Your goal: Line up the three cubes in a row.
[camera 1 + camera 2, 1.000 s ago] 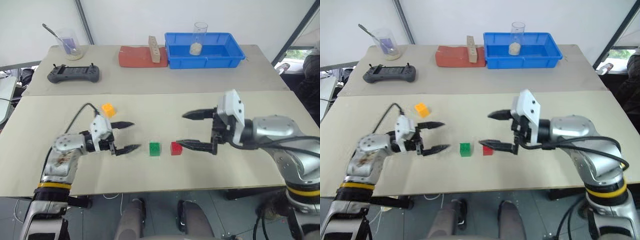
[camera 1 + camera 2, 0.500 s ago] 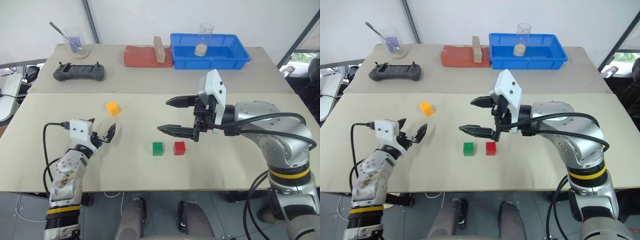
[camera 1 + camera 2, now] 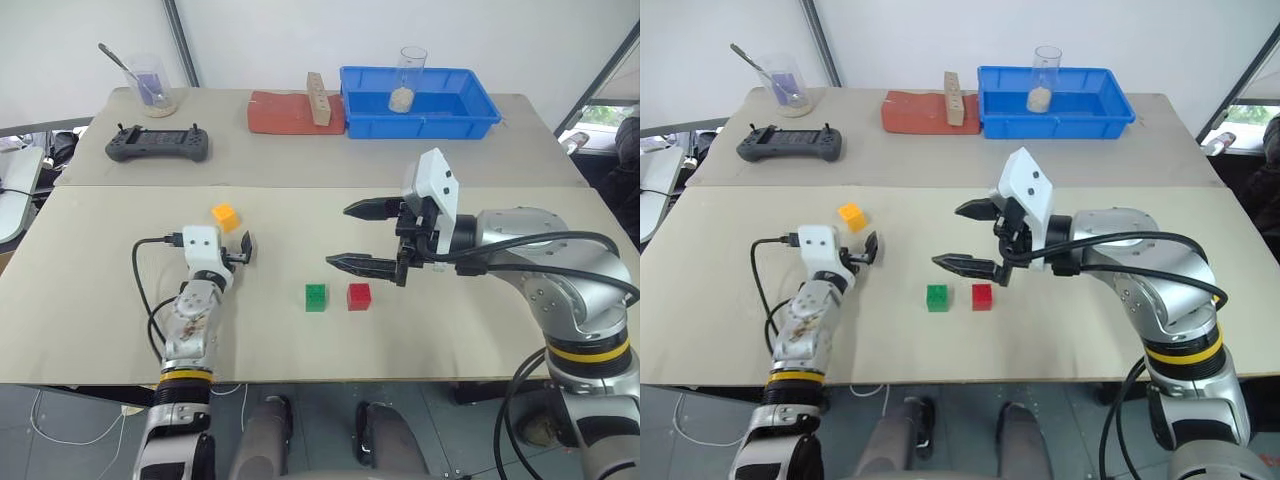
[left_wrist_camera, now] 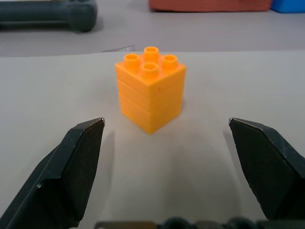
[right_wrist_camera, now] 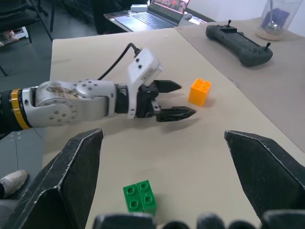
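So we're lined up on the orange cube (image 4: 150, 88), sitting alone toward the desk's left side, well apart from the green cube (image 3: 316, 297) and red cube (image 3: 359, 296) side by side near the front edge. Best bet: slide forward dead centre, then close gently. Left gripper (image 4: 166, 128) is wide open, touching nothing. Right gripper (image 3: 366, 236) hangs open and empty too.

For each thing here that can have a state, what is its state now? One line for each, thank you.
Left gripper: open, holding nothing, pointing at the orange cube.
Right gripper: open, holding nothing, above the table.
Orange cube: upright, untouched, apart from the other two.
Green cube: upright, beside the red cube.
Red cube: upright, untouched.
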`<action>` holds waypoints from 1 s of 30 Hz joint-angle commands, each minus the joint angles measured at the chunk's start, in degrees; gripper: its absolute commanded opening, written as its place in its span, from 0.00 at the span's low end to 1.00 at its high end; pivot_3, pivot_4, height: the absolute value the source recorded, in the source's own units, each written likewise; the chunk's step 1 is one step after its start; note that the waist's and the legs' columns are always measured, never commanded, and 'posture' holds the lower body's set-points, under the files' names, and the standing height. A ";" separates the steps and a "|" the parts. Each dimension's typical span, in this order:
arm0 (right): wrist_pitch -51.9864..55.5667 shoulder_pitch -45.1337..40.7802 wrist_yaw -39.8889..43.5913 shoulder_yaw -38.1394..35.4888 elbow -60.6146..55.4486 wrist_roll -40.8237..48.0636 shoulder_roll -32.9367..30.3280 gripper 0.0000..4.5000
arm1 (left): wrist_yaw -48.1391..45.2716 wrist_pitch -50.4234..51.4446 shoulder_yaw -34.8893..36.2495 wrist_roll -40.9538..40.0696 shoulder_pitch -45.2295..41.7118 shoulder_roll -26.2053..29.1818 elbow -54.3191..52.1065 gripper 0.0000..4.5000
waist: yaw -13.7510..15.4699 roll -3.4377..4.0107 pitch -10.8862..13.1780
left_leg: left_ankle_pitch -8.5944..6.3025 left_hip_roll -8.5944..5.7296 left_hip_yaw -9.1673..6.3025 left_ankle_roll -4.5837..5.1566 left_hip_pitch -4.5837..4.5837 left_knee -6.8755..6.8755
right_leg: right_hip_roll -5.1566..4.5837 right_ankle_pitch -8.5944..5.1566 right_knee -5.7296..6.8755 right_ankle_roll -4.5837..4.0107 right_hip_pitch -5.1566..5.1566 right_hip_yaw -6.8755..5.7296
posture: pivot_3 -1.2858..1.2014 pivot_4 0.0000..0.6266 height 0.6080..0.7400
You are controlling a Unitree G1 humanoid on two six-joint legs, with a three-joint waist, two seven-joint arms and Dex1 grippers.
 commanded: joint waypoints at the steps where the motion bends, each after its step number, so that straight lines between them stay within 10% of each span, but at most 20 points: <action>1: -1.68 0.14 -0.10 -2.30 -1.73 0.01 -0.82 1.00 | 5.10 -2.21 -0.95 2.39 -2.88 -2.18 3.03 0.99 | 0.02 0.00 0.00 | 0.00 0.00 0.00 0.00 0.00 0.01 | 0.00 0.03 0.00 0.04 0.00 0.00 | 0.52 0.24 1.00; 12: -1.31 0.87 -0.65 -3.66 -2.52 0.52 -1.35 1.00 | 12.43 -5.25 0.29 3.72 -10.85 -2.67 14.05 0.99 | 0.16 -0.03 0.01 | 0.00 -0.01 -0.01 -0.01 -0.01 0.09 | 0.01 0.05 0.00 0.00 0.02 0.00 | 0.52 0.24 1.00; 20: -0.21 0.35 -1.65 -4.07 -2.88 0.92 -1.51 1.00 | 14.21 -5.30 1.44 2.53 -12.86 -2.80 16.50 0.28 | -0.03 -0.03 0.01 | -0.01 0.00 -0.01 -0.01 -0.01 0.09 | 0.00 0.04 -0.01 -0.02 0.03 0.00 | 0.52 0.24 1.00; 30: 0.07 0.39 -1.96 -4.29 -3.07 1.03 -1.82 1.00 | 9.08 -5.87 1.44 1.29 -13.71 -0.45 16.72 0.28 | -0.16 -0.04 0.01 | -0.01 0.00 0.00 -0.01 -0.01 0.09 | 0.00 0.06 -0.01 0.00 0.00 -0.01 | 0.52 0.24 1.00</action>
